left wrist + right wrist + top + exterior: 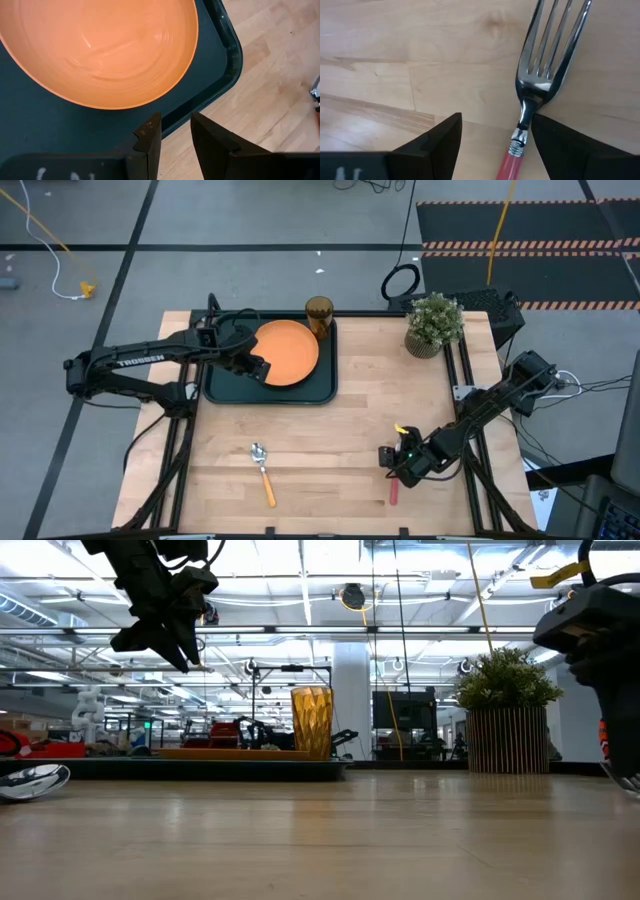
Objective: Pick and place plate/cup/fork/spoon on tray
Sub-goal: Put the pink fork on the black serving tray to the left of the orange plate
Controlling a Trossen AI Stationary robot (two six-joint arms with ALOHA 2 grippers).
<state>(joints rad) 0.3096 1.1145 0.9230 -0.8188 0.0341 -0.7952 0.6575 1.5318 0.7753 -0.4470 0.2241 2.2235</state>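
The only readable text is the white word "TROSSEN" printed along the left arm (140, 361) in the high view. White marks on the body behind the fingers in both wrist views are cut off and cannot be read.

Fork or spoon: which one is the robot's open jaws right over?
The fork, with the red-pink handle. The right gripper is right over it, jaws open. The orange-handled spoon lies alone on the table, with no gripper near it.
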